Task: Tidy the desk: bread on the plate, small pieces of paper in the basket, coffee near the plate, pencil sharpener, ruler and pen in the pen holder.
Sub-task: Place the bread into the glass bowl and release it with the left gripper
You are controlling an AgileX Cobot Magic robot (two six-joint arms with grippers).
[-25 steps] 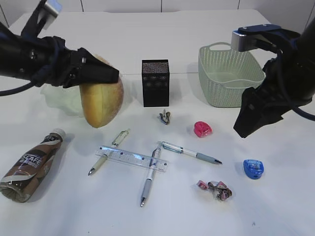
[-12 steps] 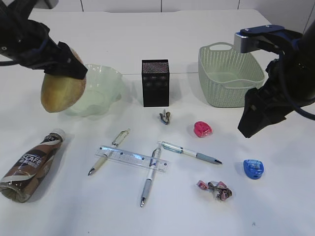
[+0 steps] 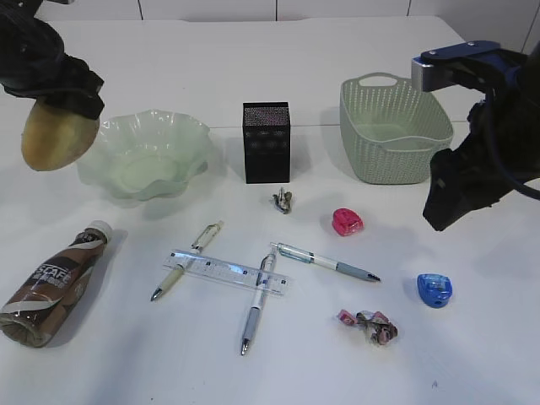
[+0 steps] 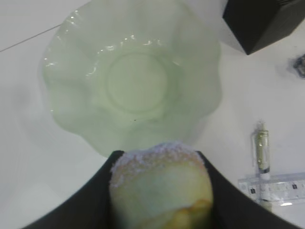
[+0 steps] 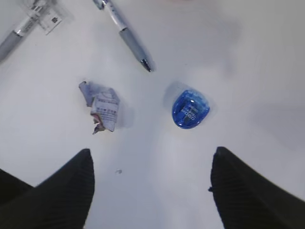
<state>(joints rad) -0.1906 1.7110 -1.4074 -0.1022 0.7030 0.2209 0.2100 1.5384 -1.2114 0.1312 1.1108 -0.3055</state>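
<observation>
My left gripper point(image 3: 59, 105) is shut on the golden bread point(image 3: 49, 139) and holds it in the air just left of the empty green glass plate point(image 3: 114, 135). In the left wrist view the bread point(image 4: 159, 183) sits between the jaws, with the plate point(image 4: 136, 86) beyond it. My right gripper point(image 5: 152, 162) is open and empty above the table, near the blue pencil sharpener point(image 5: 190, 109) and a crumpled paper point(image 5: 102, 109). The coffee bottle point(image 3: 55, 283) lies at the front left. The ruler point(image 3: 225, 270) lies across two pens point(image 3: 256, 302).
A black pen holder point(image 3: 267, 142) stands mid-table and a green basket point(image 3: 392, 126) at the back right. A pink sharpener point(image 3: 348, 222), a small paper scrap point(image 3: 283, 200), a third pen point(image 3: 325, 261) and another paper point(image 3: 369, 325) lie around the middle.
My left gripper has carried the bread leftwards, from in front of the plate to its left side, uncovering the plate. The right arm has drifted slightly to the right.
</observation>
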